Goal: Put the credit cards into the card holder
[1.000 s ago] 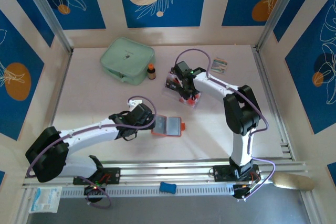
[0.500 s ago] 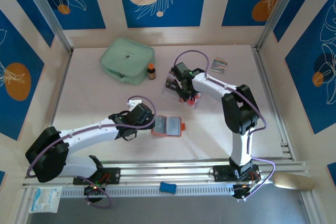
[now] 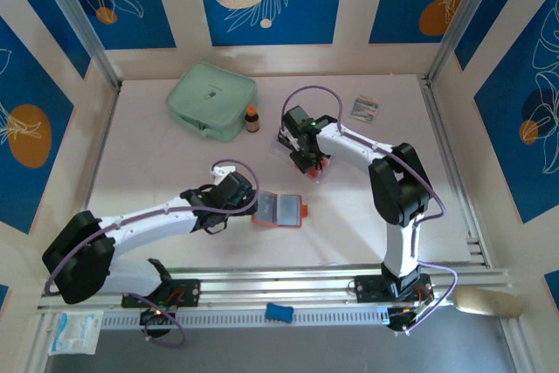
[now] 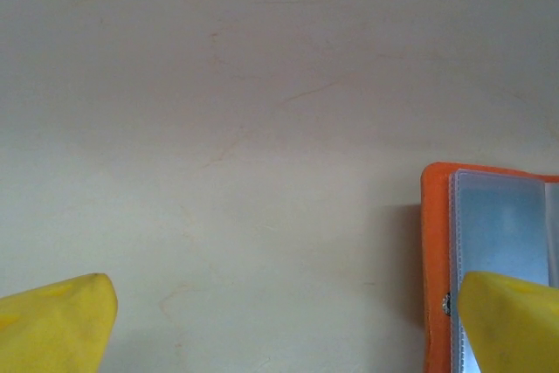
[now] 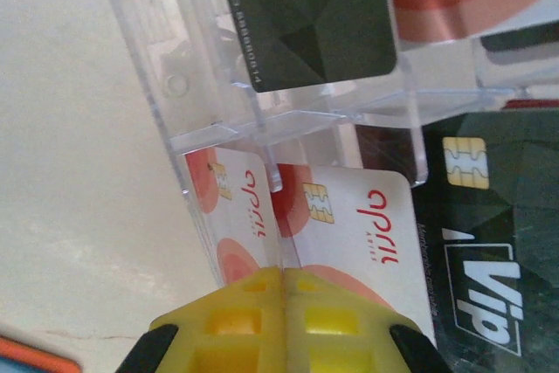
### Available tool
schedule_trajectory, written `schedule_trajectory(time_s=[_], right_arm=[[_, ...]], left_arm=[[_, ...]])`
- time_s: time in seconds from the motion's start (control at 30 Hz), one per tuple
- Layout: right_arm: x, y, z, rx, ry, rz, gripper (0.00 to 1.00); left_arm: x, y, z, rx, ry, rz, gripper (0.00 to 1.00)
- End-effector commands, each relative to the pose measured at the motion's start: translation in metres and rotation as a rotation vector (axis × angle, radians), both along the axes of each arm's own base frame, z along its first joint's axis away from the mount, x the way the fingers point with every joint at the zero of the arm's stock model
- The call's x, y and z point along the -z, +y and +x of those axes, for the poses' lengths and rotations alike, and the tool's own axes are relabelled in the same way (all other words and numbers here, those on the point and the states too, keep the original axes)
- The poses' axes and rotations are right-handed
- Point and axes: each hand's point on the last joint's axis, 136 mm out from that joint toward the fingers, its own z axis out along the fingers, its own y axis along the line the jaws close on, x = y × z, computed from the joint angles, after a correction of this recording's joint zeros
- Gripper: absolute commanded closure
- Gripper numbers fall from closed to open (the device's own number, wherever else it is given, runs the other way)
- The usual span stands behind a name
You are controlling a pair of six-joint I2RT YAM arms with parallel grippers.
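The card holder (image 3: 279, 209) lies open on the table, orange-red with a grey inside. In the left wrist view the card holder (image 4: 489, 242) is at the right edge. My left gripper (image 3: 253, 206) (image 4: 284, 321) is open at its left side, holding nothing. The credit cards sit in a clear plastic case (image 3: 321, 167): a pale card with a red round mark (image 5: 367, 216), a black card (image 5: 306, 15) and a black VIP card (image 5: 489, 242). My right gripper (image 3: 307, 162) (image 5: 282, 281) is shut over the pale card's edge by a clear divider. I cannot tell whether it pinches anything.
A mint-green zip pouch (image 3: 212, 99) and a small brown bottle (image 3: 251, 119) stand at the back left. A small multicoloured packet (image 3: 365, 109) lies at the back right. A blue object (image 3: 279, 311) rests on the near rail.
The right gripper's jaws have closed over the cards in the clear case, and its wrist has shifted slightly left. The left arm and the card holder have not moved.
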Motion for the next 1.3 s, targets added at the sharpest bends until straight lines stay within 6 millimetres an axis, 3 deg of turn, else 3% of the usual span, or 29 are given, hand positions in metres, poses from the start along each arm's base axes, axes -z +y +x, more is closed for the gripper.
schedule_trajectory(time_s=[0.0,0.23,0.77,0.93,1.1,1.27], right_arm=[[0.001,0.009,-0.015,-0.066,0.055,0.023,1.0],[-0.009,0.016,-0.017,-0.093,0.052,0.062,1.0],[-0.07,0.028,-0.026,-0.102,0.008,0.203,1.0],[-0.101,0.04,-0.033,-0.065,-0.014,0.346,1.0],[-0.13,0.051,-0.043,0.028,-0.009,0.596,1.0],[-0.145,0.046,-0.054,0.13,-0.013,0.826,1.0]], left_arm=[[-0.001,0.006,-0.001,-0.005,0.004,0.006,0.0],[-0.003,0.008,-0.001,-0.007,0.0,0.006,0.0],[-0.01,0.009,0.003,0.013,-0.011,0.028,0.0],[-0.018,0.002,0.006,0.061,-0.016,0.036,0.0],[-0.02,-0.008,0.01,0.119,0.009,0.072,0.0],[-0.024,-0.02,0.012,0.16,0.012,0.078,0.0]])
